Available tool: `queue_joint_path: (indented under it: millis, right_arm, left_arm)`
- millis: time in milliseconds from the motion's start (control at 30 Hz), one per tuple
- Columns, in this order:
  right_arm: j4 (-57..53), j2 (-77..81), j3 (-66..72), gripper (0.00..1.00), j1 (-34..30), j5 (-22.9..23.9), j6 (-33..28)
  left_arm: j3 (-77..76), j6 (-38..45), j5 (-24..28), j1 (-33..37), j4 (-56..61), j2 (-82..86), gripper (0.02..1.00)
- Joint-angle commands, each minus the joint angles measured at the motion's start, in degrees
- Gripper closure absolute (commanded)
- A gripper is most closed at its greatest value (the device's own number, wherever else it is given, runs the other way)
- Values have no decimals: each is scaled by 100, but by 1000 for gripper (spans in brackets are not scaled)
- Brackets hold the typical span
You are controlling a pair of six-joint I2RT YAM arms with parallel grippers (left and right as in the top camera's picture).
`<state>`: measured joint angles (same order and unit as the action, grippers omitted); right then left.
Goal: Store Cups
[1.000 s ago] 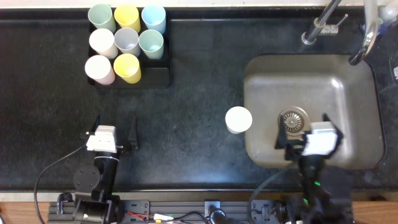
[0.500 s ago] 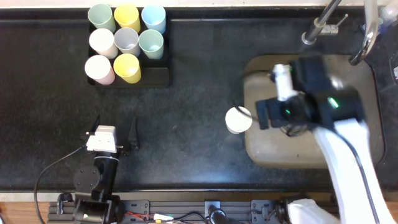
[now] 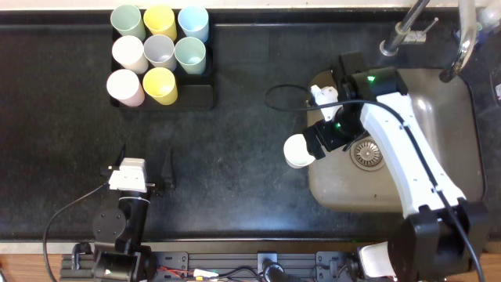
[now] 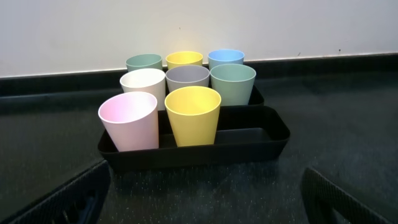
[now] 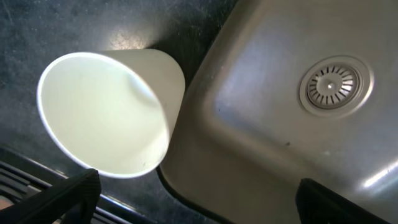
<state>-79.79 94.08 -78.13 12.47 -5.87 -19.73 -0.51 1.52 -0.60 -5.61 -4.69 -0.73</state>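
Though just beside the sink rim (image 5: 214,74), white cup (image 5: 106,115) on open countertop (image 3: 235,172)

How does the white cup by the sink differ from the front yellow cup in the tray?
The white cup stands loose on the counter beside the sink; the yellow cup sits in the black tray. The white cup stands alone, the yellow cup among seven others. The open right gripper is close above the white cup, not the yellow cup. Both are upright, mouths up.
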Motion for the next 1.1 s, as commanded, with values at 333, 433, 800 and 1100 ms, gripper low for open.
queue_joint_path:
  millis: [333, 433, 800, 1100]
  right_arm:
    - [575, 748, -170, 3, 28, 105, -262]
    - [671, 817, -170, 3, 26, 201, -269]
    - [378, 896, -415, 958, 367, -275, -254]
    - [-258, 870, -3169, 958, 822, 79, 708]
  left_arm:
    - [4, 63, 55, 2, -17, 55, 20]
    - [4, 63, 55, 2, -17, 55, 20]
    - [4, 63, 55, 2, -17, 55, 18]
    - [4, 63, 55, 2, -17, 55, 20]
